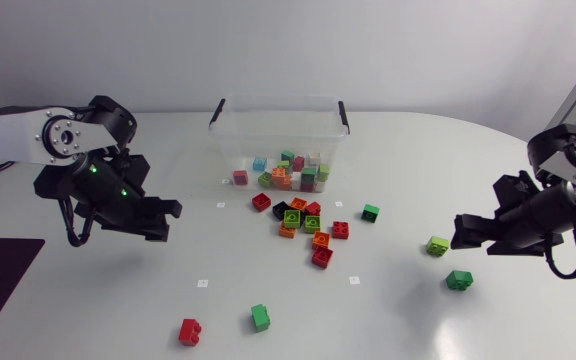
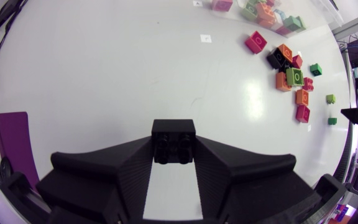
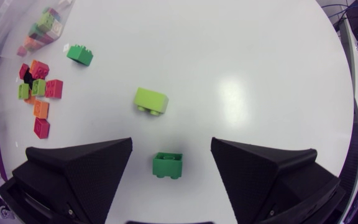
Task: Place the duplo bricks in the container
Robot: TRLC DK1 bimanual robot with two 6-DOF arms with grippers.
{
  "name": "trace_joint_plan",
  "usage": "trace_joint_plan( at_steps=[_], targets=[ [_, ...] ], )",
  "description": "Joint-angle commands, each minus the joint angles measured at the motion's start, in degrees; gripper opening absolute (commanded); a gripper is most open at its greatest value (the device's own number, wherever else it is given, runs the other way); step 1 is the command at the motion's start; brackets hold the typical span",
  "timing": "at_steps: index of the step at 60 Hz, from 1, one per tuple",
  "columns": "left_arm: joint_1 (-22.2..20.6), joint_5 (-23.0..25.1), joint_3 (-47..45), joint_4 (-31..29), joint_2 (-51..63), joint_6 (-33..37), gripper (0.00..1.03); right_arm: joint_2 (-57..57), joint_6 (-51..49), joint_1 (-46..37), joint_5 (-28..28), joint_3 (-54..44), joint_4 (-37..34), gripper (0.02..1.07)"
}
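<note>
Carrying step, likely: left jaws closed on black brick, well left of container. Right jaws spread wide, empty, dark green brick between them, far right of container. Next: haul over container rim, release.

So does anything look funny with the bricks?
The lime brick and the green brick by the right gripper look tipped over, studs facing sideways. Most of the pile sits studs down.
</note>
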Motion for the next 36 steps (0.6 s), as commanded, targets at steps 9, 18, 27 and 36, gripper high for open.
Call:
trace_joint_plan(
  at_steps=[9,18,27,36],
  targets=[
    [0.38,0.03,6.52,0.73,-1.19,0.51,0.12,3.46,3.07,3.99,5.14,-3.32,-1.48,0.92],
    [-0.06,0.03,9.68,0.73,-0.93,0.51,0.12,4.07,4.83,4.60,6.01,-4.29,-0.95,0.81],
    [-0.50,0.03,11.97,0.81,-0.58,0.24,0.11,6.09,4.92,4.52,6.37,-4.99,0.98,0.77],
    [-1.03,0.03,14.34,1.69,-0.14,-0.20,0.12,8.20,5.79,4.60,6.89,-5.69,3.00,0.74]
  ],
)
